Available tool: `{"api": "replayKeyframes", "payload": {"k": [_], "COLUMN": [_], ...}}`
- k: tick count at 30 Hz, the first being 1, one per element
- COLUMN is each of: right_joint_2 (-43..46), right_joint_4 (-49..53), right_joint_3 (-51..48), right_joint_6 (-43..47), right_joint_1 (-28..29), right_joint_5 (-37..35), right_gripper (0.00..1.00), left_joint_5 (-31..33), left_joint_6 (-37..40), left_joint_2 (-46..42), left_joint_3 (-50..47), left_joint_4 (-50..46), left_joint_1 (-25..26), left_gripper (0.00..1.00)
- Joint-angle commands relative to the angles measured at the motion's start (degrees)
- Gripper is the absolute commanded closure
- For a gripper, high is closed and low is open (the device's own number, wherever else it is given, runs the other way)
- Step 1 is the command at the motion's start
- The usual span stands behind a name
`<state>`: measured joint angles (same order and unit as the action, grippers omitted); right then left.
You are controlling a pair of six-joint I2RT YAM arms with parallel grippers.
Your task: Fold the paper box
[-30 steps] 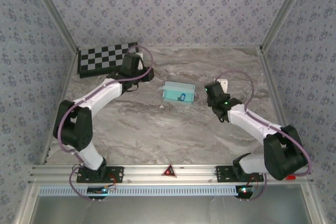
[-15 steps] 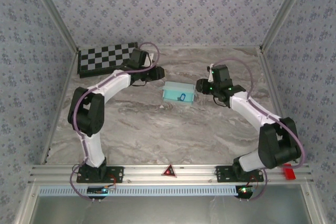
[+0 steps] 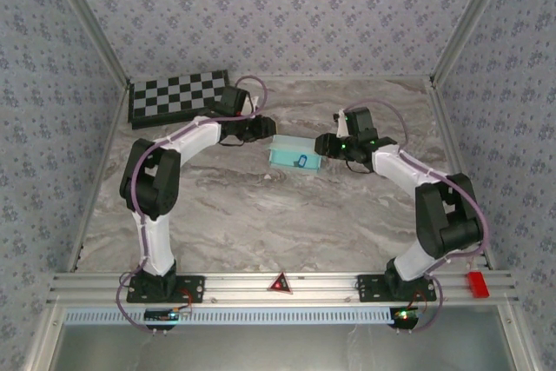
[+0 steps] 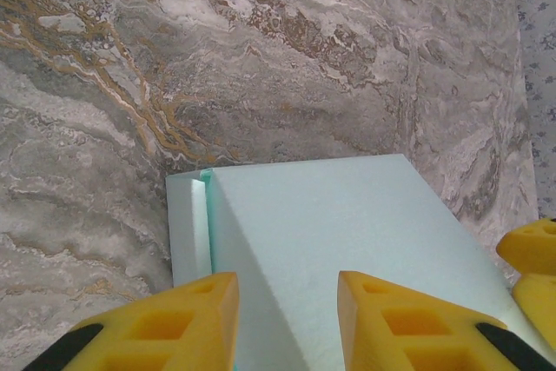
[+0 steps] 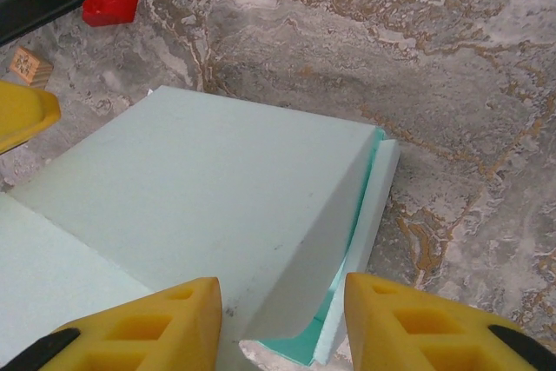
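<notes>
Top external view: paper box (image 3: 295, 155) lies mid-tabletop (image 3: 261, 215), pale blue, already box-shaped. Left fingers (image 3: 263, 127) sit at its left end and right fingers (image 3: 323, 145) at its right end, probably to fold its open lid shut. Wrist views: both pairs are spread, straddling the box's end edges, clamping nothing. Against a second ago, both arms have edged in closer to the box. Box itself unmoved.

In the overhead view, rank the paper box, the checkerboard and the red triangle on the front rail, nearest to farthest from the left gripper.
1. paper box, just right of the left gripper
2. checkerboard, back-left corner
3. red triangle, centre of near rail
</notes>
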<state>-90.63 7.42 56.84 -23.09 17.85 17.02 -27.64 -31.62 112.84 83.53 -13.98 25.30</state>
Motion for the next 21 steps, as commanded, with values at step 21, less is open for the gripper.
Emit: {"api": "replayKeyframes", "payload": {"k": [21], "right_joint_2": [-7.56], "right_joint_4": [0.67], "right_joint_3": [2.56], "right_joint_6": [-1.79], "right_joint_1": [-0.63], "right_joint_5": [0.91], "right_gripper": [0.58], "left_joint_5": [1.47], "left_joint_6": [-2.02], "left_joint_2": [2.60], "left_joint_3": [-3.44], "left_joint_4": [-0.83], "left_joint_1": [1.58], "left_gripper": [0.65]}}
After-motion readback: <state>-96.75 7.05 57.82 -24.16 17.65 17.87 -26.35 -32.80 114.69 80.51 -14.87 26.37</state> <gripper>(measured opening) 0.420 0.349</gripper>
